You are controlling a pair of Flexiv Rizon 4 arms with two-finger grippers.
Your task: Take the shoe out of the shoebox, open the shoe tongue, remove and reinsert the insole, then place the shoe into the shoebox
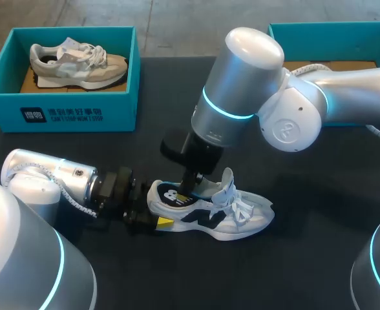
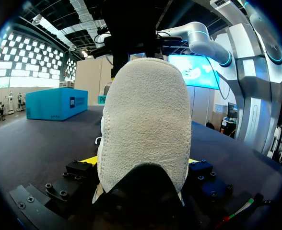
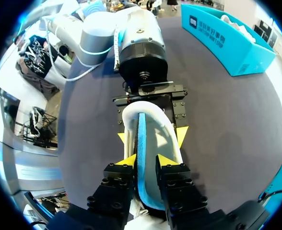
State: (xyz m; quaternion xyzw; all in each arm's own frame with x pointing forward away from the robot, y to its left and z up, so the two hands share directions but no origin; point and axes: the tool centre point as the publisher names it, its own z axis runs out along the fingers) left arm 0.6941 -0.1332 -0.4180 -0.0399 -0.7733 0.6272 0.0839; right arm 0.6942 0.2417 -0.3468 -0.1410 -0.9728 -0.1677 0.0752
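Tabletop [image 1: 319, 187] holds the shoe [image 1: 242, 221] mid-front, both shoeboxes [image 1: 61, 116] well apart at far edge.

Blue insole [image 3: 142, 143] upright between right fingers [image 3: 126, 161]

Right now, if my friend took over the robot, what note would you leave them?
Left gripper: fingers shut on the heel of the shoe, which lies on the table.
Right gripper: fingers shut on the insole, on edge in the shoe's opening.
Done: shoe is out, tongue up.
Left: finish the insole (coming out or going back, I cannot tell), then put the shoe in the far-right box. The far-left box holds another shoe.
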